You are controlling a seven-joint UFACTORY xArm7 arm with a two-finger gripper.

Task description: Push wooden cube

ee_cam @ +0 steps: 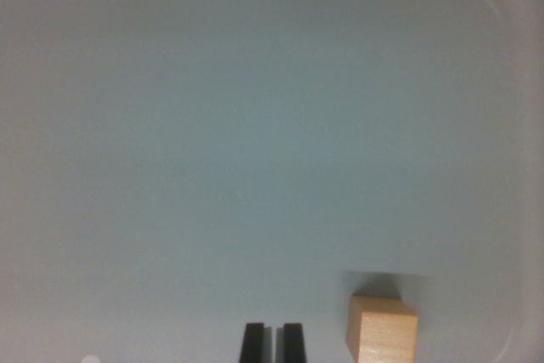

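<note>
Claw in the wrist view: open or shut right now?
Shut, or very nearly: the claw shows two dark fingertips with only a thin slit between them, holding nothing. The wooden cube sits apart, toward the wrist view's right.

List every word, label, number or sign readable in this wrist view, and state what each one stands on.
None: no text can be read anywhere in the picture.
The wooden cube shows only plain wood grain on its visible faces.
The pale tray is unmarked.
The dark fingers of the gripper carry no visible marking.
</note>
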